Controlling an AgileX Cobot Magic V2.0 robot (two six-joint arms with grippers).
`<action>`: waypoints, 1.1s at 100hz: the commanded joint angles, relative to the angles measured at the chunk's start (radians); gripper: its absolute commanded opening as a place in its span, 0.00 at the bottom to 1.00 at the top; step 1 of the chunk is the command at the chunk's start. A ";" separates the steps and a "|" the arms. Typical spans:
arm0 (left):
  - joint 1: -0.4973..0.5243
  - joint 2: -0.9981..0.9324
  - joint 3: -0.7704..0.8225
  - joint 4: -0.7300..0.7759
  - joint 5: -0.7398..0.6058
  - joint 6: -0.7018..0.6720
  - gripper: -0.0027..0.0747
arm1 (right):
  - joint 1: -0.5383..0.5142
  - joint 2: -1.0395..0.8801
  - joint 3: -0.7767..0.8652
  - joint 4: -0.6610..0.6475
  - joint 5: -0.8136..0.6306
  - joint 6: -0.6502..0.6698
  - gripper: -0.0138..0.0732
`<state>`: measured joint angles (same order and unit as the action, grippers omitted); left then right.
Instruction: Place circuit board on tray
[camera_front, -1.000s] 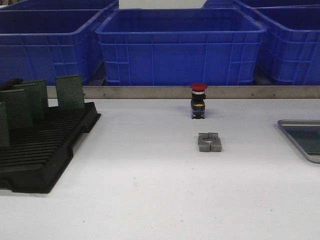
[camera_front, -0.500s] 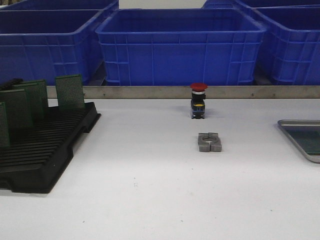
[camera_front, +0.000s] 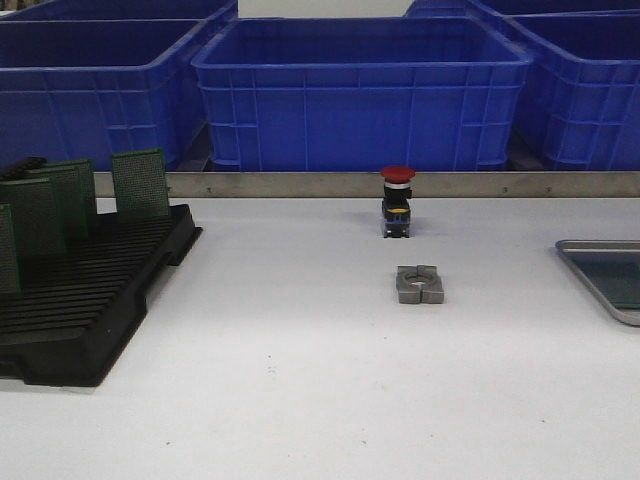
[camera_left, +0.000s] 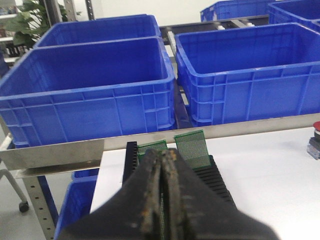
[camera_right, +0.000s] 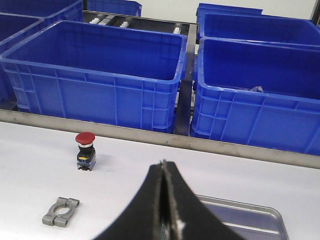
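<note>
Several green circuit boards (camera_front: 139, 183) stand upright in the black slotted rack (camera_front: 90, 300) at the table's left. The silver-grey tray (camera_front: 600, 246) lies at the right edge, partly cut off. Neither gripper shows in the front view. In the left wrist view my left gripper (camera_left: 163, 154) is shut, with the rack (camera_left: 217, 175) and two boards (camera_left: 191, 149) just beyond its tip; green shows through the slit low between its fingers. In the right wrist view my right gripper (camera_right: 163, 165) is shut and empty, above the table beside the tray (camera_right: 235, 204).
A red-capped push button (camera_front: 397, 200) stands at mid-table, with a grey metal clamp (camera_front: 419, 284) in front of it. A metal rail (camera_front: 300, 184) runs along the table's far edge. Big blue bins (camera_front: 360, 95) stand behind it.
</note>
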<state>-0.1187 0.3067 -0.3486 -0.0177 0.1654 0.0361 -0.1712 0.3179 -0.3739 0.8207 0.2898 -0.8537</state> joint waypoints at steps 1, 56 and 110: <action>0.001 -0.025 -0.002 0.051 -0.079 -0.057 0.01 | -0.004 0.005 -0.025 0.022 -0.060 -0.004 0.08; 0.001 -0.348 0.328 0.064 -0.220 -0.078 0.01 | -0.004 0.005 -0.025 0.022 -0.060 -0.004 0.08; 0.001 -0.348 0.355 0.062 -0.252 -0.079 0.01 | -0.004 0.005 -0.025 0.022 -0.060 -0.004 0.08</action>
<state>-0.1187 -0.0066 0.0074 0.0453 0.0000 -0.0312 -0.1712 0.3179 -0.3739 0.8207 0.2894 -0.8537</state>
